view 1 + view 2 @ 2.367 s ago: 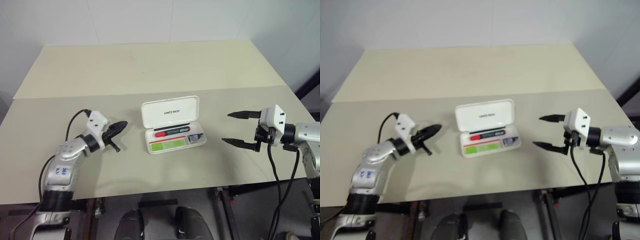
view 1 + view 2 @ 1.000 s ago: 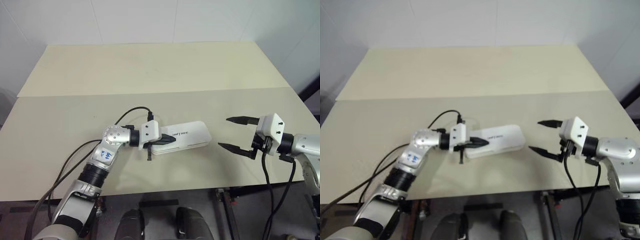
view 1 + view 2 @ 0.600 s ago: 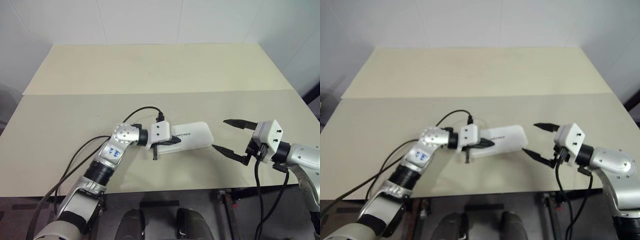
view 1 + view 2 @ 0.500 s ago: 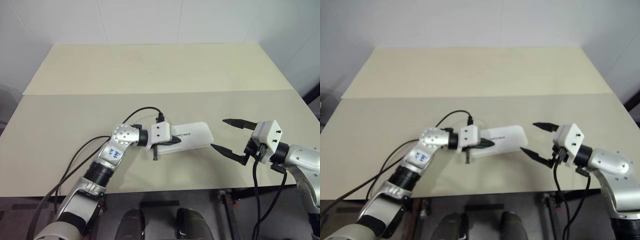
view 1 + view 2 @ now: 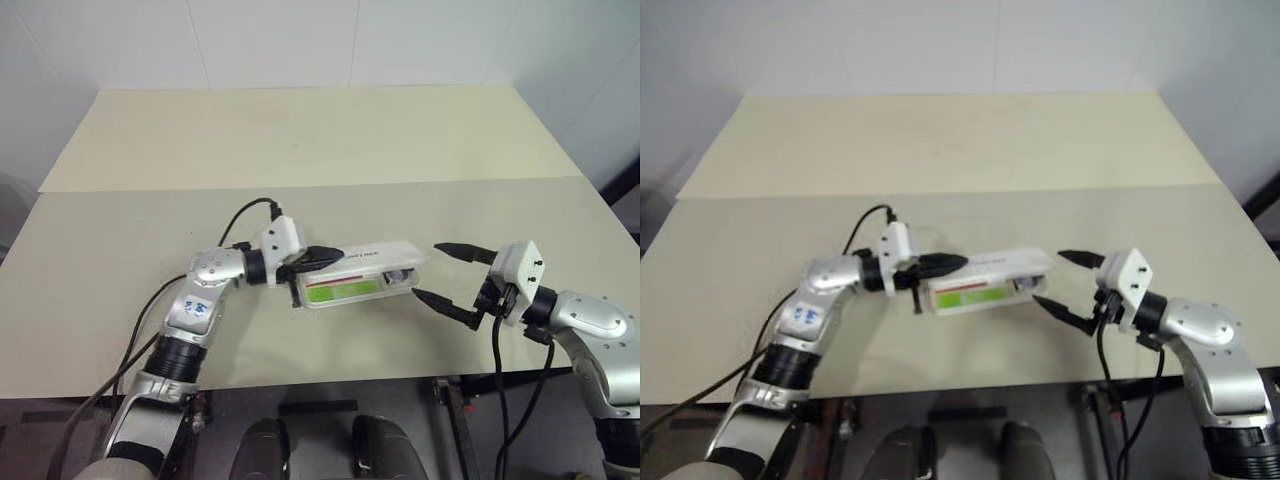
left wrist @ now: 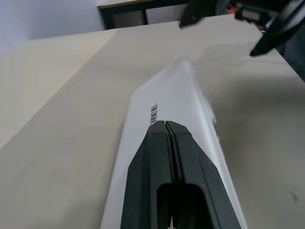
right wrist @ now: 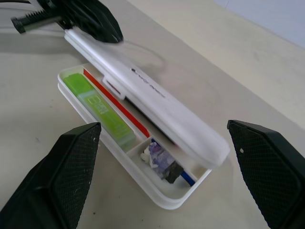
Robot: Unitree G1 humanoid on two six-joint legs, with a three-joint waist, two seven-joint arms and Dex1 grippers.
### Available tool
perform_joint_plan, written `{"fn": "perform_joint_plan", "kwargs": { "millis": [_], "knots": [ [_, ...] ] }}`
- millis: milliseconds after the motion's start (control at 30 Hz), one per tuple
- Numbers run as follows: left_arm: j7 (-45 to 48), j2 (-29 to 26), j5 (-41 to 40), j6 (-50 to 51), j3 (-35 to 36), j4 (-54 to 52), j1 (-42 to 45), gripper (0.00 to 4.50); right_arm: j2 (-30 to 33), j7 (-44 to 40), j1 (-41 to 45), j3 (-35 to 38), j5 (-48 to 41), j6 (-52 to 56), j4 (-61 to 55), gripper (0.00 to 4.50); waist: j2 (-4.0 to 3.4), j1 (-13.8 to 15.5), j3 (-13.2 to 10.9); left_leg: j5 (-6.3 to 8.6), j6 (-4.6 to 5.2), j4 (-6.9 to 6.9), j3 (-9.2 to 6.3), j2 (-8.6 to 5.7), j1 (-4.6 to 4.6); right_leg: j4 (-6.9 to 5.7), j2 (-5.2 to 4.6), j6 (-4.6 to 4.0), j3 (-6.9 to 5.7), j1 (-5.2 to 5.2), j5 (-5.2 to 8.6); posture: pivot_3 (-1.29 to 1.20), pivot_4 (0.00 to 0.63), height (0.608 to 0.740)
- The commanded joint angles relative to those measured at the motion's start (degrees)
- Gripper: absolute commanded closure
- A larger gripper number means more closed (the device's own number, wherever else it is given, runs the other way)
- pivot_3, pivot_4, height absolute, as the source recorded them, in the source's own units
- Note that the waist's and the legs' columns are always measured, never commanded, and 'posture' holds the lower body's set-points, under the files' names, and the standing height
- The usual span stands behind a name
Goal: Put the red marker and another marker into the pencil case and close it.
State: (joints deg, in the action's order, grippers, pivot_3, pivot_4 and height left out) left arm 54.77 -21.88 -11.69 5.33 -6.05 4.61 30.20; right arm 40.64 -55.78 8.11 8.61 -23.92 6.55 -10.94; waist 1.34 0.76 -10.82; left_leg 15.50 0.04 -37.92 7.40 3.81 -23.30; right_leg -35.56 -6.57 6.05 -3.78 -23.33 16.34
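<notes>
1. the right gripper (image 5: 440, 272), fingers spread wide, sits just off the pencil case's (image 5: 355, 290) right end, apart from it.
2. the case's long axis runs from that gripper toward the left gripper (image 5: 322, 257), lid half lowered.
3. inside, the green highlighter (image 7: 97, 106) and red marker (image 7: 116, 103) lie lengthwise.
4. the left gripper, fingers pressed together, rests on the lid's left end.
</notes>
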Motion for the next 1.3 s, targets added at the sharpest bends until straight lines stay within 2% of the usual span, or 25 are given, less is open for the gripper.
{"fn": "perform_joint_plan", "kwargs": {
  "millis": [33, 167, 567, 833, 1100, 1300],
  "knots": [
    [1.08, -4.18, -3.37, 0.56, 4.32, -5.03, -4.03, 4.46, -0.50, -1.59, 1.13, -0.39, 0.12, -2.45, 1.59, 0.00, 0.00, -0.54, 0.00, 0.00, 0.00, 0.01, 0.00, 0.01, 0.00, 0.00, 0.01, 0.00, 0.00, -0.01, 0.00, 0.00, 0.150, 0.740],
    [-0.02, -6.77, -2.26, -0.84, 5.27, -3.60, -6.56, 4.46, -0.73, -2.54, 2.36, -0.63, 0.49, -4.23, 4.24, 0.00, 0.00, -0.76, 0.00, 0.01, -0.01, 0.04, -0.01, 0.01, 0.01, 0.00, -0.01, -0.01, -0.01, -0.01, 0.01, 0.00, 0.150, 0.740],
    [2.76, 0.48, 4.28, -10.05, -4.78, 12.63, 4.63, 4.46, -1.12, -1.50, 0.69, 0.17, 0.81, -5.34, 3.00, 0.00, 0.00, -0.66, 0.00, 0.02, -0.02, 0.01, -0.01, -0.03, -0.01, 0.03, -0.03, 0.02, -0.03, 0.02, -0.01, 0.00, 0.150, 0.740],
    [6.94, -0.70, 10.87, -14.54, -11.04, 17.86, 8.31, 4.46, -0.49, 2.45, -3.02, 2.32, 0.20, -3.09, -3.47, 0.00, 0.00, -0.79, 0.00, 0.03, -0.05, 0.04, 0.03, -0.01, 0.00, 0.02, 0.00, 0.01, 0.00, -0.03, 0.00, 0.00, 0.150, 0.740],
    [6.31, -0.75, 14.73, -13.73, -14.37, 17.75, 9.20, 4.46, -1.06, 5.23, -4.41, 2.80, 0.11, -1.06, -7.23, 0.00, 0.03, -0.68, 0.03, 0.04, -0.02, 0.01, 0.00, -0.02, 0.03, 0.02, -0.02, 0.01, 0.00, 0.03, 0.00, 0.00, 0.150, 0.740],
    [5.29, 0.19, 11.18, -9.92, -12.12, 13.33, 7.43, 4.46, -1.42, 5.14, -4.29, 2.35, 0.17, -2.01, -5.95, 0.00, 0.03, -0.66, 0.03, 0.04, 0.00, 0.01, -0.02, -0.02, 0.02, 0.03, -0.02, 0.01, -0.01, 0.04, 0.00, 0.00, 0.150, 0.740]
  ]
}}
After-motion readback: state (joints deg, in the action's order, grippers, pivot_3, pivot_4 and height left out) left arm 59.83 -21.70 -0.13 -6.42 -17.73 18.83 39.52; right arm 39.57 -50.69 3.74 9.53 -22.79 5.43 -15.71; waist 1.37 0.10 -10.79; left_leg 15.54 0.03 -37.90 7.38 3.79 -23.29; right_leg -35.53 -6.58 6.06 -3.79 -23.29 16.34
